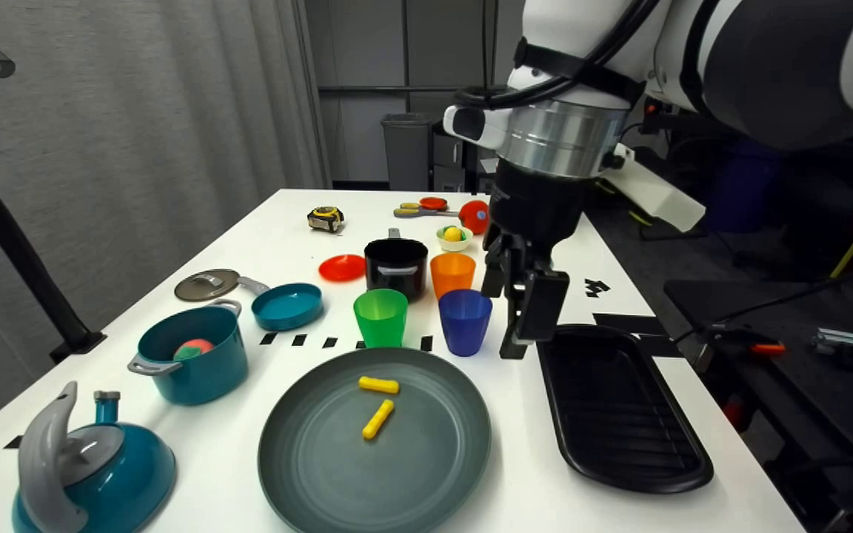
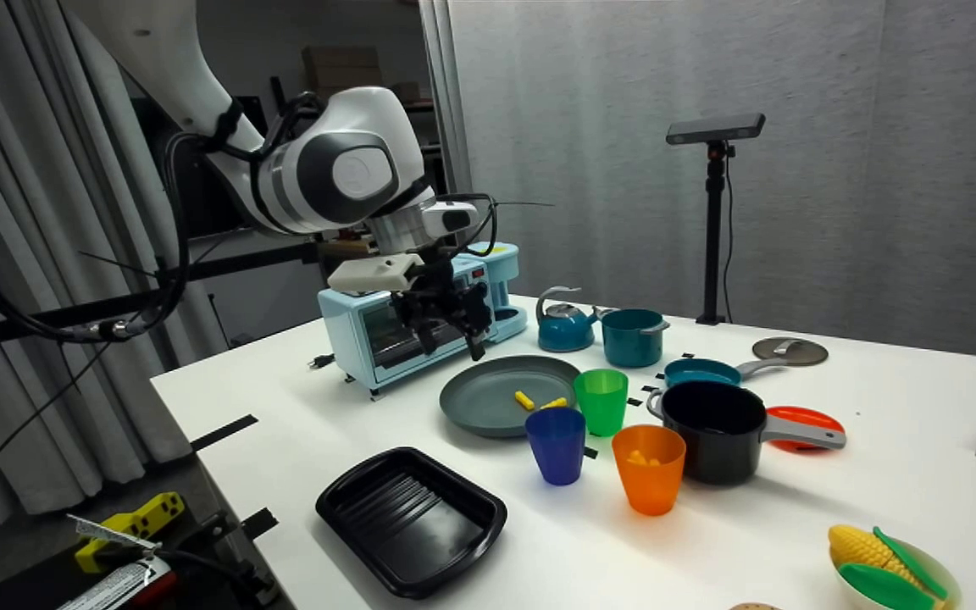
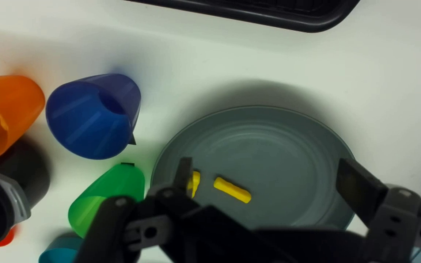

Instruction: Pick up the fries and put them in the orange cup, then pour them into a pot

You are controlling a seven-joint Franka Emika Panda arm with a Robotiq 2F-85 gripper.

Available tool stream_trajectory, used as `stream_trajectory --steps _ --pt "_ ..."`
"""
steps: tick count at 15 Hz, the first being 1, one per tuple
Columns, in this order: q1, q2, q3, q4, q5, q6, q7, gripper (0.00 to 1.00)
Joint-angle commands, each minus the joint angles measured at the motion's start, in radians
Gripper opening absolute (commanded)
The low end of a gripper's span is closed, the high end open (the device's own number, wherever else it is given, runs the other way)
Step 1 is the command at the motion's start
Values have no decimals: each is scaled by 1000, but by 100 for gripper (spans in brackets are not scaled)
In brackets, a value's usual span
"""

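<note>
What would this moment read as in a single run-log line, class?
Gripper: open, empty, in the air | Fries: two on grey plate | Orange cup: upright, yellow pieces inside | Pour: not yet done

Wrist view: left edge cuts off orange cup; end effector partly hides one of the fries

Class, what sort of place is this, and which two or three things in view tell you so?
Probably a robotics lab: a robot arm hangs over the white table, a pole-mounted camera stands near its edge, and strips of black tape are stuck to it.
</note>
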Motion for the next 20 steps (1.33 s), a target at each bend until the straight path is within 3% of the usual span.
stream_trajectory --steps 1,6,20 --pt "7 93 -39 76 -66 25 41 100" --pt "24 226 -82 205 -98 40 88 100" --pt "79 541 -95 524 -57 22 128 100"
